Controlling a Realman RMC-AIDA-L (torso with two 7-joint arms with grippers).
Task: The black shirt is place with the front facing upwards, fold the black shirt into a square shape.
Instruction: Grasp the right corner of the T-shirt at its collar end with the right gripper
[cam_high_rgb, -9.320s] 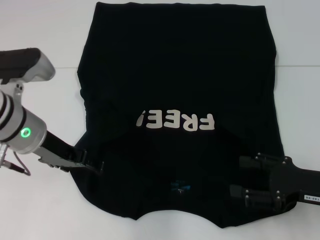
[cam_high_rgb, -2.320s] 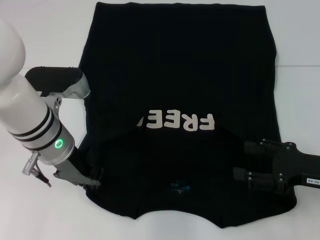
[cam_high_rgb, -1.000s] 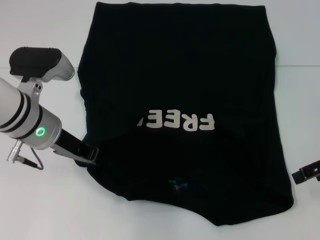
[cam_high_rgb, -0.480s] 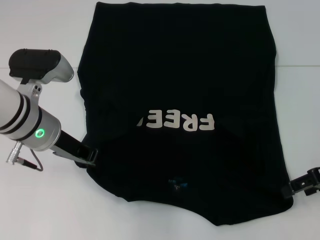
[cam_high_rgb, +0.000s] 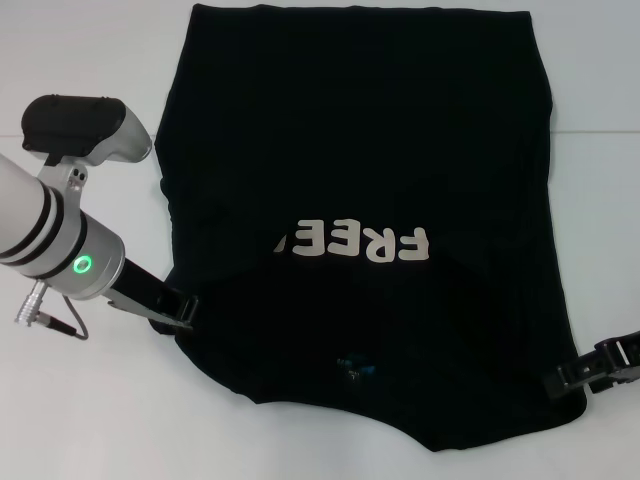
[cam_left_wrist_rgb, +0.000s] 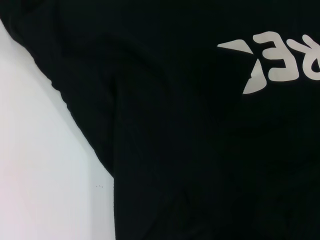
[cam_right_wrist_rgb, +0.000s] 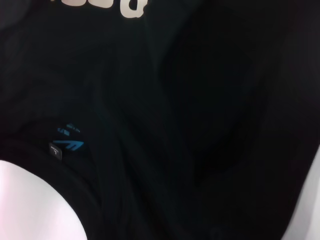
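The black shirt (cam_high_rgb: 360, 220) lies spread on the white tabletop (cam_high_rgb: 80, 400), front up, its cream "FREE!" lettering (cam_high_rgb: 355, 243) across the middle and the small blue neck label (cam_high_rgb: 356, 366) near the edge closest to the robot, where both sleeves are folded in over the body. The left pincer (cam_high_rgb: 182, 310) sits at the shirt's left edge beside the folded shoulder, touching the cloth; whether it holds cloth or is open, I cannot tell. The right pincer (cam_high_rgb: 565, 380) is at the shirt's near right corner, the state of its jaws likewise impossible to make out.
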